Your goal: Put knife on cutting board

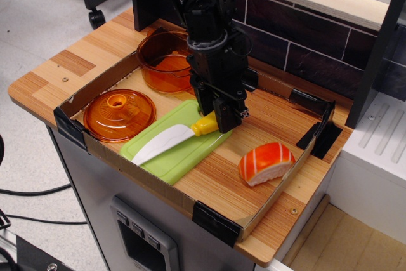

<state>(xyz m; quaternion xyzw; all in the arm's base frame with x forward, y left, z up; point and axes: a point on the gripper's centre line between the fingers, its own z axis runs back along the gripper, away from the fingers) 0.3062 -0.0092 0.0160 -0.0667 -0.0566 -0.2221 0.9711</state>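
We see the end effector (pixel 216 118) mid-frame clamped on the knife's (pixel 170 139) rounded yellow handle, white blade lying across the flat green cutting board (pixel 166 157).

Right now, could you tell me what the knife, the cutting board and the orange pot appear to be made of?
Knife: likely toy plastic, with a matte white blade and glossy yellow handle.
Cutting board: probably smooth light-green plastic, with moulded rounded corners.
Orange pot: translucent glossy plastic, the wooden surface showing through it.
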